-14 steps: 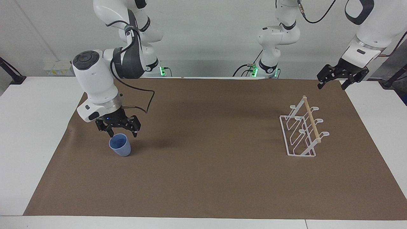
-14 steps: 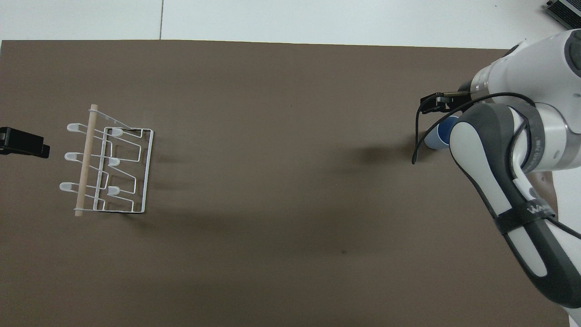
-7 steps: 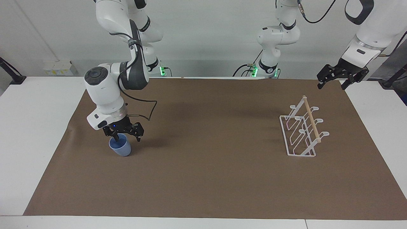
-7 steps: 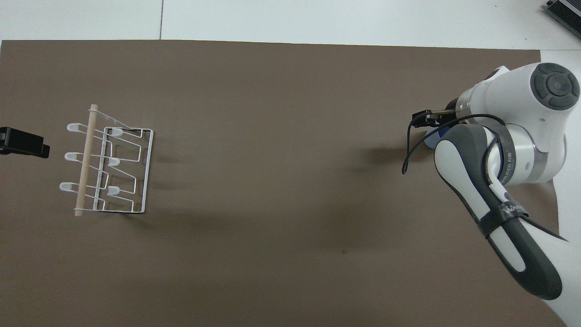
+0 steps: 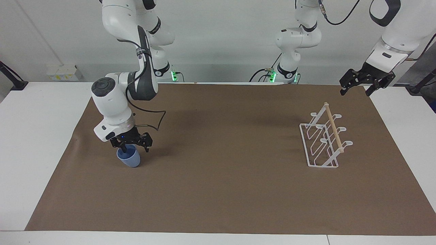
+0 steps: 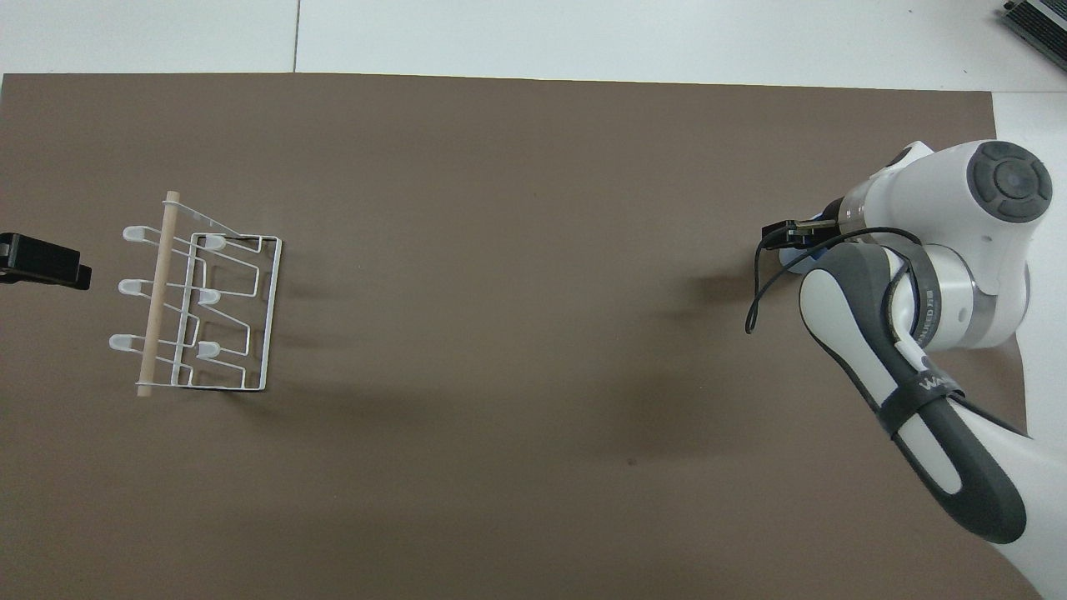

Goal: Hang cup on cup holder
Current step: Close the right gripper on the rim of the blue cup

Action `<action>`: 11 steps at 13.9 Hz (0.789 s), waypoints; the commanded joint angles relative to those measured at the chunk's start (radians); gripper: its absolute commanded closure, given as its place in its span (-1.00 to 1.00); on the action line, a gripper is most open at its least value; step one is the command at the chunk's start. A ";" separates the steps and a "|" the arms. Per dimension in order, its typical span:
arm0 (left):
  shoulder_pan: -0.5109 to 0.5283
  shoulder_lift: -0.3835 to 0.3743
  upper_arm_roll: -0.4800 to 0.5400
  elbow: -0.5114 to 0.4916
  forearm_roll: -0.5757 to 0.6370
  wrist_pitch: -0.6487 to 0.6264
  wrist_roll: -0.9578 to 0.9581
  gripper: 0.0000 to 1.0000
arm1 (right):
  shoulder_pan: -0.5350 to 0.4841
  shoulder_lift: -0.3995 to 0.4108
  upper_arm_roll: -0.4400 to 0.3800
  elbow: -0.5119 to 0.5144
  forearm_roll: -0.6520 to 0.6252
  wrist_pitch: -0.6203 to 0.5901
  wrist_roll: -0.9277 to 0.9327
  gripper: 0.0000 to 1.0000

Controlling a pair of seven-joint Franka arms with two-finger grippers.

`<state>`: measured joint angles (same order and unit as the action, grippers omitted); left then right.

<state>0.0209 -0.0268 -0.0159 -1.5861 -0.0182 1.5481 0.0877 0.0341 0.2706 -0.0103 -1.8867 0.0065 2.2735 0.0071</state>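
We see the right pincer (image 5: 131, 147) low in the left half of the facing view, spread apart astride the rim of the cup (image 5: 129, 159), one finger dipped inside the mouth and the other outside the wall on the side toward the rack; whether either finger touches the wall, we cannot tell. The cup stands upright on the brown mat (image 5: 218, 177) covering the counter (image 5: 41, 136), toward the right arm's end. In the overhead view the right arm's forearm hides almost all of the cup (image 6: 792, 263); only a pale sliver shows beside the black fingers of the right pincer (image 6: 788, 236). On that forearm's band we read part of a printed word, "WA", the rest hidden. The cup holder (image 5: 323, 141) sits at the right of the facing view, toward the left arm's end, well apart from the cup, every prong bare. The left pincer (image 5: 357, 86) waits spread apart, up in the air at the upper right, over the mat's corner; overhead, only its tip (image 6: 42, 262) shows at the left edge.
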 commanded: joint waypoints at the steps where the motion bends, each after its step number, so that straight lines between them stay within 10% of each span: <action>1: 0.010 -0.019 -0.006 -0.012 0.017 -0.010 0.000 -1.00 | -0.010 -0.001 0.007 -0.061 0.013 0.093 -0.027 -1.00; 8: 0.010 -0.019 -0.006 -0.012 0.017 -0.010 0.000 -1.00 | 0.004 0.001 0.009 -0.075 0.013 0.112 -0.019 -1.00; 11: 0.010 -0.019 -0.006 -0.012 0.017 -0.010 0.000 -1.00 | 0.004 0.001 0.009 -0.075 0.013 0.112 -0.029 -0.37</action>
<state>0.0209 -0.0268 -0.0159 -1.5861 -0.0182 1.5481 0.0877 0.0430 0.2779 -0.0046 -1.9482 0.0064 2.3628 0.0069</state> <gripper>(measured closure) 0.000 0.176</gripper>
